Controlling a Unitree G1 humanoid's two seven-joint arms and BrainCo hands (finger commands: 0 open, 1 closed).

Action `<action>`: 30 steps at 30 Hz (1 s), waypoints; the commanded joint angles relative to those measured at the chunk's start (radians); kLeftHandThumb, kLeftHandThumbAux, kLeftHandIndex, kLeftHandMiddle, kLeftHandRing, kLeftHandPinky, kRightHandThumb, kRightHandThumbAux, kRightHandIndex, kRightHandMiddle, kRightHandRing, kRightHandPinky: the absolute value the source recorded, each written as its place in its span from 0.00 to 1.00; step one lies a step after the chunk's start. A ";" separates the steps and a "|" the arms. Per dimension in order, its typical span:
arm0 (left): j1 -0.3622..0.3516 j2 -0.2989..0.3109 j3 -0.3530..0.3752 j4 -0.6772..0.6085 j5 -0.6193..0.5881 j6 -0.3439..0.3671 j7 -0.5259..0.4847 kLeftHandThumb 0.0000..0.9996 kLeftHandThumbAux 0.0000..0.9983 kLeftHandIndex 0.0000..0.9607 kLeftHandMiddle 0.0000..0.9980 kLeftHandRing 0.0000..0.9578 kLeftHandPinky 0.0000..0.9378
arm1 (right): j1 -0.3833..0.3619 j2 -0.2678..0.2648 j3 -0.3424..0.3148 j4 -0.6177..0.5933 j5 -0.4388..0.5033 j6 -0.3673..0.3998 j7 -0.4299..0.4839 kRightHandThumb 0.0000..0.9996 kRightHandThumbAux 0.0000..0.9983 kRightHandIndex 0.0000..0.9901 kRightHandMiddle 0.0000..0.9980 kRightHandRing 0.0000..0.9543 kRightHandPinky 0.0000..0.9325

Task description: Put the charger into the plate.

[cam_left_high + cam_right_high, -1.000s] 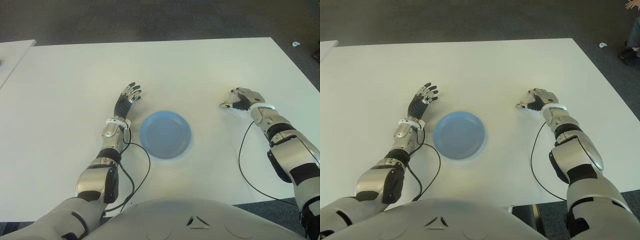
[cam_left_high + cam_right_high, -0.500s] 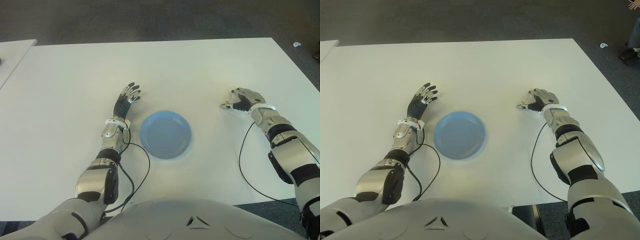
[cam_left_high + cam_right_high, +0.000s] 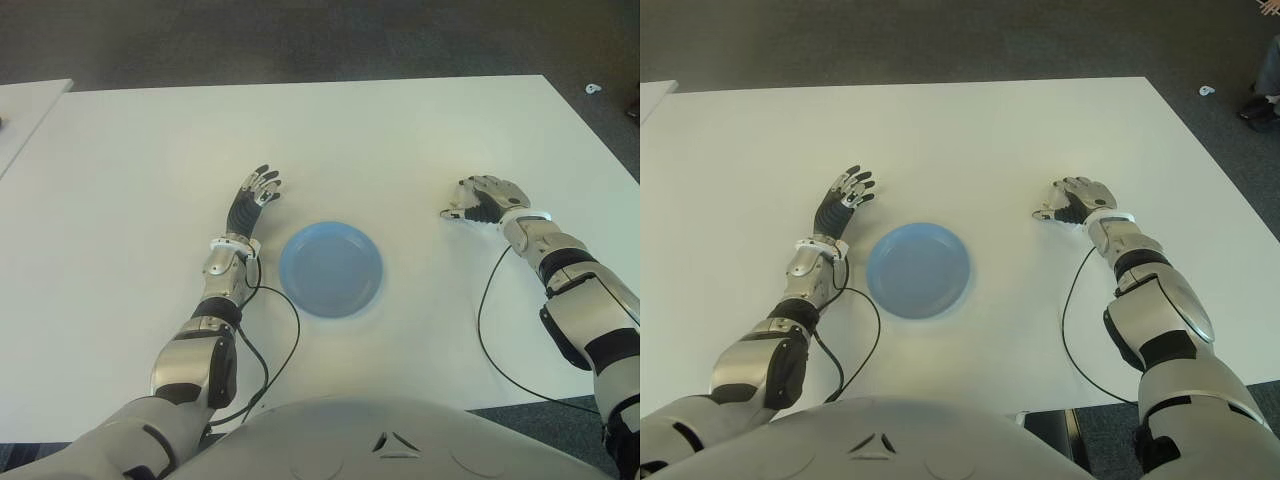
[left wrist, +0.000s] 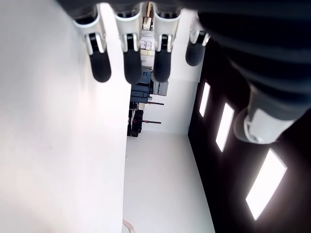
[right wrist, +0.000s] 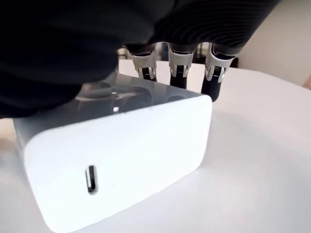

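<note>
Right wrist view: my right hand (image 3: 487, 197) is open over the charger (image 5: 116, 155) on the worktop (image 3: 400, 140), barely moved, not lifted; plate (image 3: 330, 268) empty, left hand (image 3: 255, 195) spread.

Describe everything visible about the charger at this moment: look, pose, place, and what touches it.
The charger is a white, glossy, plastic-looking block with rounded edges and a small oval port on the face toward the wrist camera. It sits under the right hand, whose fingers reach over its top and far side. It lies on or just above the white table; contact cannot be told. It is to the right of the blue plate, well apart from it. In the eye views the hand hides most of it.
</note>
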 commanded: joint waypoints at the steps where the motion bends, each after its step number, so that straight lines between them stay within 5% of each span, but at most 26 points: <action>1: 0.018 -0.002 -0.002 0.015 0.006 0.027 0.008 0.03 0.51 0.14 0.19 0.20 0.24 | 0.047 0.020 0.055 0.013 -0.066 -0.033 -0.003 0.38 0.27 0.00 0.00 0.00 0.02; 14: 0.022 -0.003 -0.008 0.011 0.018 0.009 0.024 0.04 0.53 0.15 0.21 0.22 0.25 | 0.045 0.013 0.091 0.019 -0.082 -0.026 -0.063 0.36 0.26 0.00 0.00 0.00 0.02; 30: 0.018 0.005 -0.006 0.020 0.020 0.003 0.013 0.03 0.52 0.15 0.20 0.21 0.24 | 0.090 0.006 0.035 0.015 -0.032 -0.029 -0.098 0.35 0.22 0.00 0.00 0.00 0.00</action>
